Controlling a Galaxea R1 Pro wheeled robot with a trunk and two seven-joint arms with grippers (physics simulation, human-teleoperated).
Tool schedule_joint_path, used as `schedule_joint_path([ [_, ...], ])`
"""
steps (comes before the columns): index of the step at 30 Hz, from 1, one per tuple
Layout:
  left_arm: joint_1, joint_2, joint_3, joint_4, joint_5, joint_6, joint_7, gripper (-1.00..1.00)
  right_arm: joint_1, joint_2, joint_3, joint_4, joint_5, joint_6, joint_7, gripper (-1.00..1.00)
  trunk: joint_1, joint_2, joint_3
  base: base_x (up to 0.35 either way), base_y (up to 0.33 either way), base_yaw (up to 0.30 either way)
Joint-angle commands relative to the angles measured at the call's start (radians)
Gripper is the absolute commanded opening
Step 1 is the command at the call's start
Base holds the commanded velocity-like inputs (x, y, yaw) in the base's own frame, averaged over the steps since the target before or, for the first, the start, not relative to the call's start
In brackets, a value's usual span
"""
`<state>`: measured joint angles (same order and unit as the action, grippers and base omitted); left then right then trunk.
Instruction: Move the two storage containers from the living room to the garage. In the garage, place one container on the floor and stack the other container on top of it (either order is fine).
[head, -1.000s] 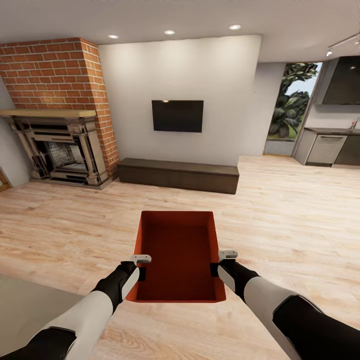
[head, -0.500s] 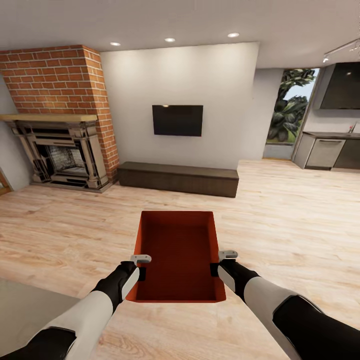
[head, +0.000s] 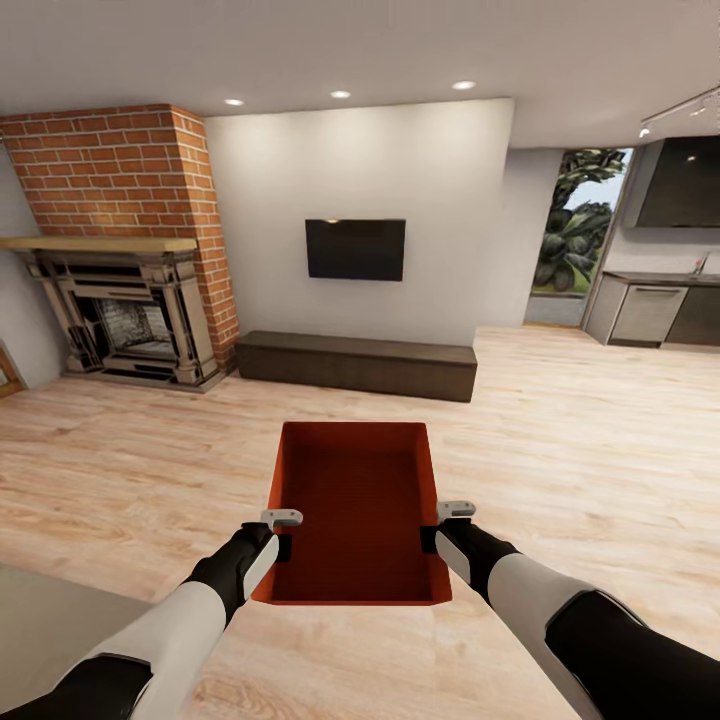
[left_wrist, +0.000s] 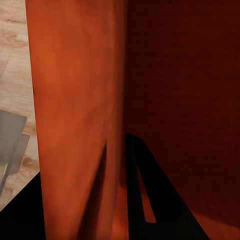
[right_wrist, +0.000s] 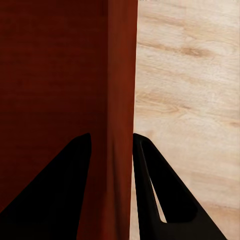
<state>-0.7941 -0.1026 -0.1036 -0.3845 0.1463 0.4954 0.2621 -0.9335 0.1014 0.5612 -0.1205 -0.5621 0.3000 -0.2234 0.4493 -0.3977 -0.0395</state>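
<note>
I am in the living room, over its light wood-plank flooring (head: 600, 450). A red-orange lidless storage container (head: 355, 510) hangs level in front of me, held between both arms. My left gripper (head: 283, 545) is shut on the container's left wall, and my right gripper (head: 430, 538) is shut on its right wall. The left wrist view has the left gripper (left_wrist: 116, 150) pinching the thin orange wall (left_wrist: 75, 100). In the right wrist view the right gripper (right_wrist: 111, 137) clamps the other wall (right_wrist: 120, 75). The container is empty. The garage is out of view.
A brick fireplace (head: 120, 300) stands at the far left, and a long dark low cabinet (head: 357, 364) sits under a wall TV (head: 355, 249). A grey table corner (head: 50, 620) lies near my left arm. Kitchen counters (head: 650, 312) are at the far right.
The whole view has drawn back from the far wall, so the fireplace, cabinet and TV look slightly smaller and lower. The container and both arms keep the same place in the picture.
</note>
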Motion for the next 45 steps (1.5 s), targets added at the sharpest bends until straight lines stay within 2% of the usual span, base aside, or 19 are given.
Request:
schedule_joint_path([
  [1,0.0,0.001,0.004,0.001,-0.016,0.012,0.012,-1.0,-0.001,0.0,0.014,-0.03,-0.013,0.004,-0.001,-1.0,0.001,-0.002,-0.001,0.0,0.0,0.0],
  [11,0.0,0.001,0.004,0.001,-0.016,0.012,0.012,-1.0,-0.001,-0.001,0.015,-0.03,-0.013,0.004,-0.001,-1.0,0.001,-0.002,0.012,0.0,0.0,0.0],
  [37,0.0,0.001,0.002,0.003,-0.017,0.012,0.012,-1.0,-0.001,-0.006,0.015,-0.03,-0.013,0.004,0.002,-1.0,0.001,-0.002,0.013,0.0,0.0,-0.001],
  [45,0.0,0.0,0.002,0.003,-0.017,0.012,0.012,-1.0,-0.001,-0.006,0.014,-0.03,-0.013,0.005,-0.002,-1.0,0.001,-0.002,0.013,0.0,0.0,-0.19],
])
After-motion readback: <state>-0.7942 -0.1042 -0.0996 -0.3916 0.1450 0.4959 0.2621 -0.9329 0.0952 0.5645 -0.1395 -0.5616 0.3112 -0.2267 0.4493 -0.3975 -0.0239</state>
